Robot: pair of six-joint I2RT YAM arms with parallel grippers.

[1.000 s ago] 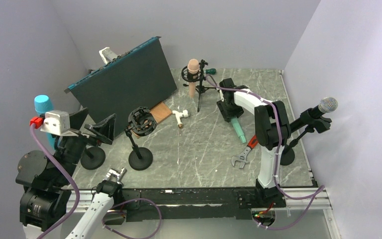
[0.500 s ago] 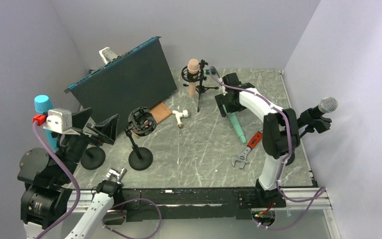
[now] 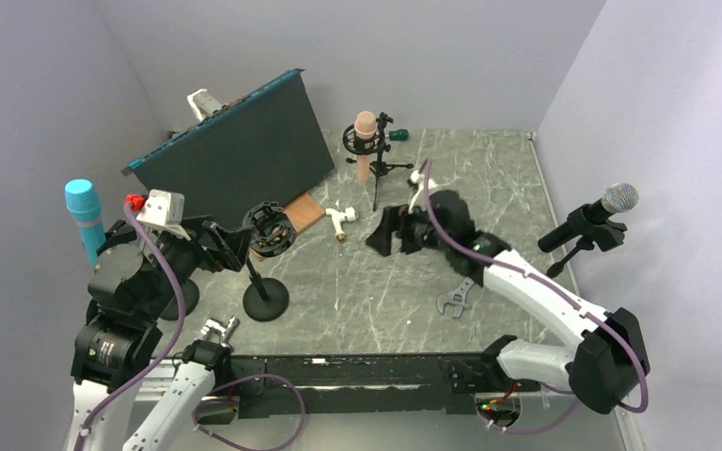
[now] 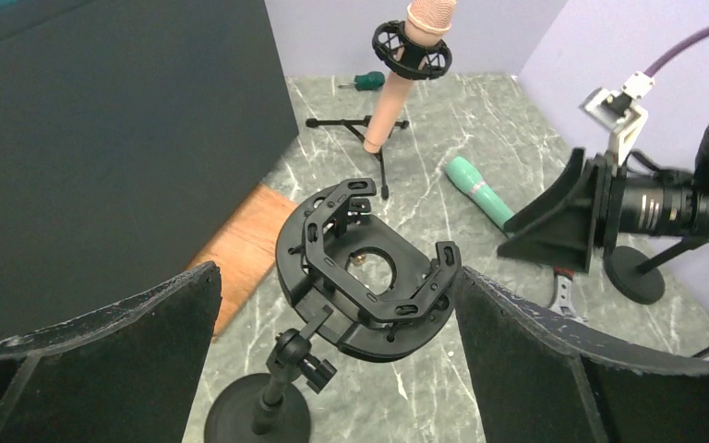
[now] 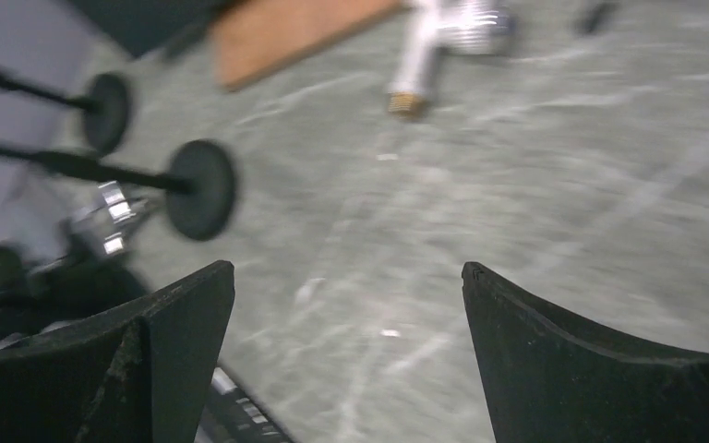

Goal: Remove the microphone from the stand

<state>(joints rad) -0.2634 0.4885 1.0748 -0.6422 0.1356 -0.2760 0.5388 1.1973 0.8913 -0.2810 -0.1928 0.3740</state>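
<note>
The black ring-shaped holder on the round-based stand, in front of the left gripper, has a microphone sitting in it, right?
No: the black ring-shaped holder on the round-based stand, in front of the left gripper, is empty. The left wrist view looks straight through its open middle. A teal microphone lies beyond it.

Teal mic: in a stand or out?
Out. The teal mic lies flat on the table; the mount near it holds the pink mic.

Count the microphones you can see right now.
4. Pink microphone in the rear shock mount; blue microphone standing at far left; silver-headed microphone clipped on the right stand; teal microphone lying on the table beside the right arm. More could hide behind the dark board.
</note>
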